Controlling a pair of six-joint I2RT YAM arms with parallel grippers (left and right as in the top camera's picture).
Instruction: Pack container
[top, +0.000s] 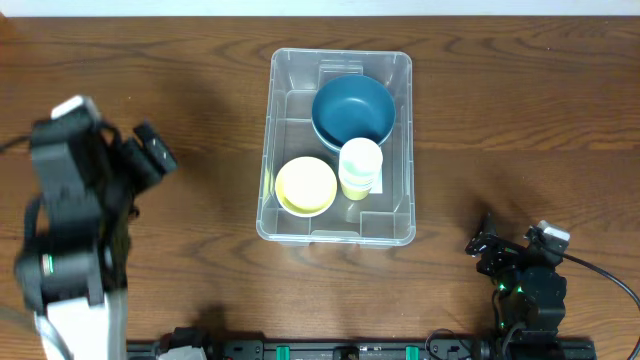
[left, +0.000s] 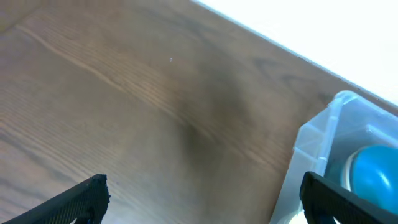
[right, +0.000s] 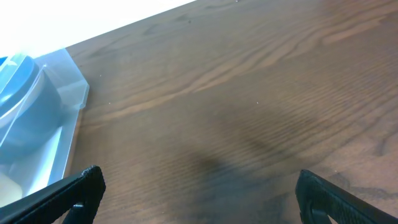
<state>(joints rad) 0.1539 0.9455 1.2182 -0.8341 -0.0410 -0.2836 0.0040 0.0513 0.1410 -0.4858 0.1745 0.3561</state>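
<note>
Clear plastic marks the container, which sits on the wooden table at mid-width, toward the far edge in my overhead view. Inside it I see a blue bowl at the far end and a yellow bowl at the near left. A pale cup stands just beside both.

I read the left gripper as spread to full width and holding nothing. It is raised above the table, well to the left of the container. Its wrist view shows only wood grain between the jaws, with the container's corner off to the right, apart from them.

I read the right gripper as equally wide and empty. It sits low near the table's front right, off the container's near right corner and not touching it. Its wrist view shows wood grain between the jaws, with the container at the left edge.
</note>
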